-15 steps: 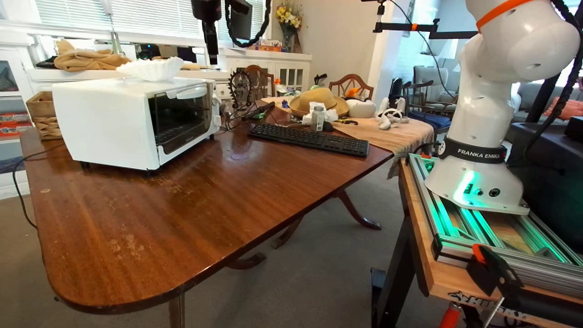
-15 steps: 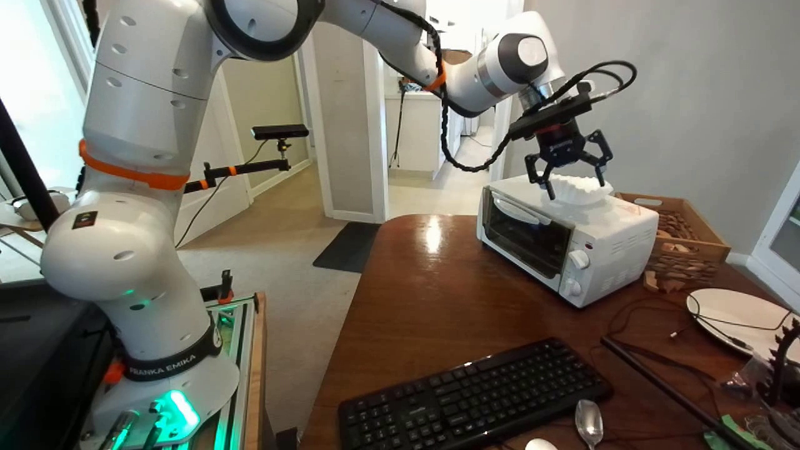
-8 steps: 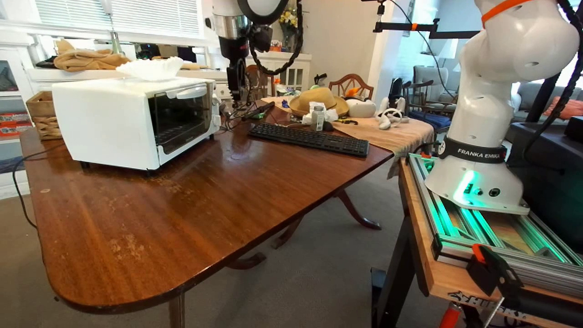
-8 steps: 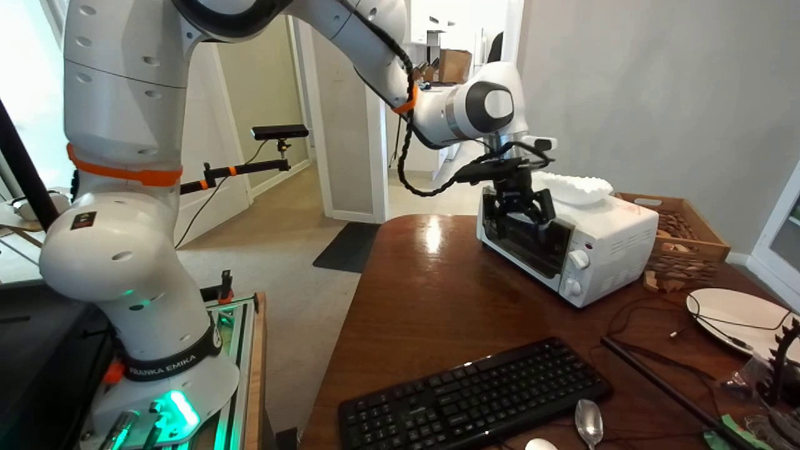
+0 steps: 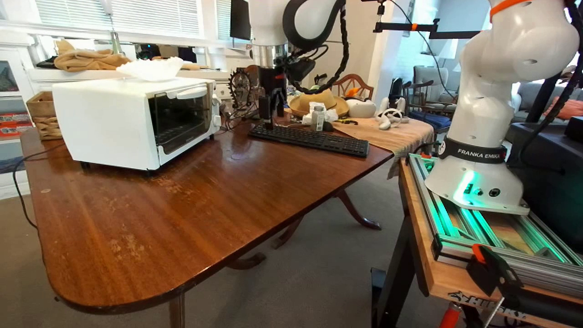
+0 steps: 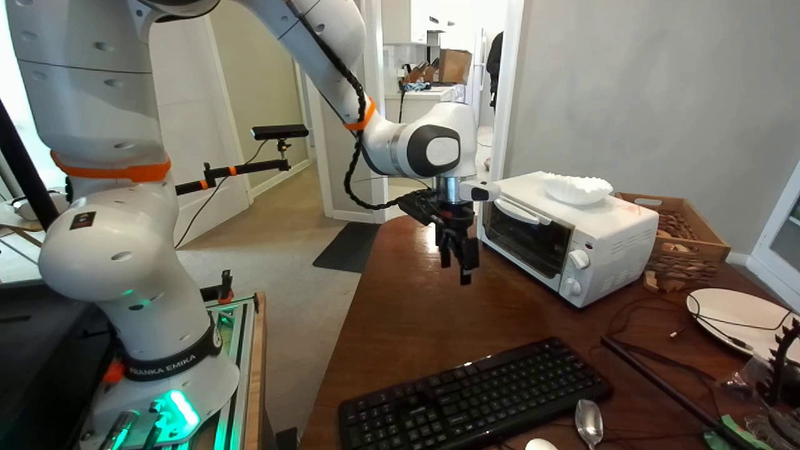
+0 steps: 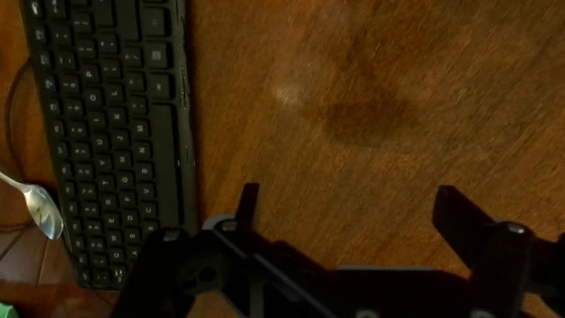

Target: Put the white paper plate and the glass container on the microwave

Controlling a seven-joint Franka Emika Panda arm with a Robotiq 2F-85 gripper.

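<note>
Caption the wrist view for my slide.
Open gripper above a wooden table, black keyboard and spoon at frame left.

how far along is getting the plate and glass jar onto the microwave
Looks done: a white wavy-edged dish, possibly the paper plate, rests on the microwave. In hand: nothing; the tool hangs open over the table. Left: the glass jar, likely the container, stands behind the keyboard in an exterior view. If the flat white plate on the table is the one meant, that is left too.

Glossy wooden table (image 5: 196, 214), smooth-sided microwave (image 5: 104, 125), plastic keyboard (image 6: 481, 394), shiny metal spoon (image 7: 43, 211), rough woven basket (image 6: 692, 265)
</note>
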